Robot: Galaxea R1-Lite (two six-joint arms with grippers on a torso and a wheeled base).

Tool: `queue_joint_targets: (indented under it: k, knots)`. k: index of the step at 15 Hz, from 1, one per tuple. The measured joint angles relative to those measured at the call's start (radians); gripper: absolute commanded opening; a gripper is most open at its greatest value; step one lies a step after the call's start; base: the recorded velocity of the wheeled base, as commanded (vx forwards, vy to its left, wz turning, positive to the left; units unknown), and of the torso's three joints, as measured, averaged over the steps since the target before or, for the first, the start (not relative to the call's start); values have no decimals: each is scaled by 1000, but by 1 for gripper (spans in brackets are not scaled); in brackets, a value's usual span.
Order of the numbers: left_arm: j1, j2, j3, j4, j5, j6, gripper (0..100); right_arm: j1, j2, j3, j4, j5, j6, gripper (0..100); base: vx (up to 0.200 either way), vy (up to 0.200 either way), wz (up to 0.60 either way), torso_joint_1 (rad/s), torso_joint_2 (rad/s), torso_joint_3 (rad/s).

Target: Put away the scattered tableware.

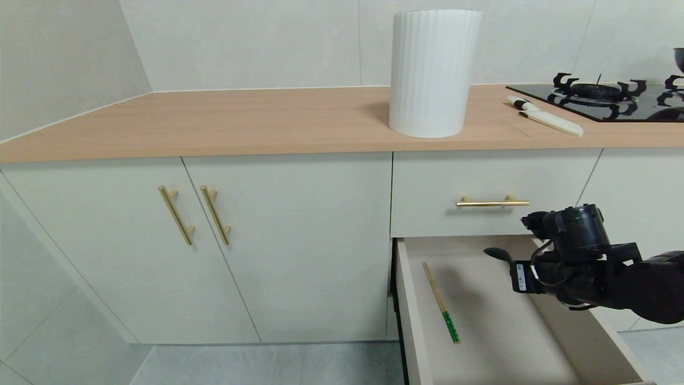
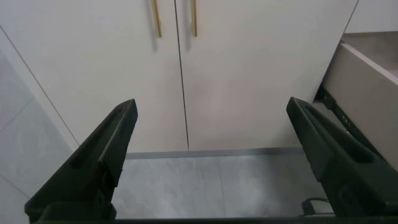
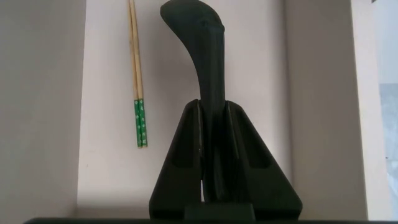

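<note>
My right gripper hangs over the open lower drawer and is shut on a black spoon. In the right wrist view the spoon sticks out straight past the closed fingers, its bowl end above the drawer floor. A pair of wooden chopsticks with green ends lies on the drawer floor, off to the robot's left of the spoon; in the right wrist view the chopsticks lie beside the spoon. A white-handled knife rests on the wooden counter. My left gripper is open and low, facing the cabinet doors.
A tall white ribbed container stands on the counter above the drawers. A black gas hob sits at the far right. The upper drawer with a gold handle is closed. Double cabinet doors are to the left.
</note>
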State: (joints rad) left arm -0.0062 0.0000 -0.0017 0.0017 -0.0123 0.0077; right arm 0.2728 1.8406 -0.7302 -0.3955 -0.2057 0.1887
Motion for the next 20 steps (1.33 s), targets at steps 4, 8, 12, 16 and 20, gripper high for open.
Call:
queue_joint_targets:
  k: [4,8,12,16,20]
  knots:
    - [0,0,0,0,0,0,100,19,56,-5,-1,-5,-3,0,0,0,0,0,0,0]
    - [0,0,0,0,0,0,100,35,170,-28,-61,-10,0,0,0,0,0,0,0,0]
    - [0,0,0,0,0,0,100,37,306,-33,-196,-50,0,0,0,0,0,0,0,0]
    - [0,0,0,0,0,0,100,42,431,-43,-267,-98,-3,0,0,0,0,0,0,0]
    - [0,0,0,0,0,0,100,42,477,-52,-269,-100,-2,0,0,0,0,0,0,0]
